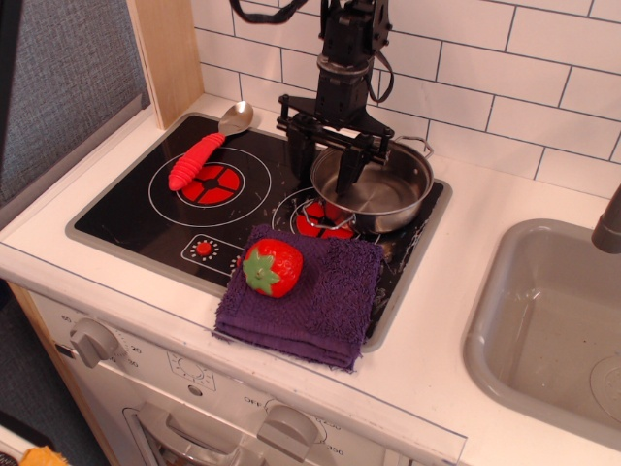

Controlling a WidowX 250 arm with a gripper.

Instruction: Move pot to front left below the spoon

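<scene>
The shiny steel pot (380,184) stands on the right rear part of the black stovetop (126,209), with thin wire handles at its far right and near left. The spoon (208,142) lies at the stove's back left, silver bowl toward the wall, red ribbed handle toward the front. My black gripper (325,167) hangs open over the pot's left rim, one finger outside the rim on the left, the other inside the pot. It holds nothing.
A purple folded cloth (310,296) lies at the stove's front right with a red strawberry (272,267) on it. A grey sink (548,325) is at the right. A tiled wall is behind, a wooden panel (167,53) at the back left.
</scene>
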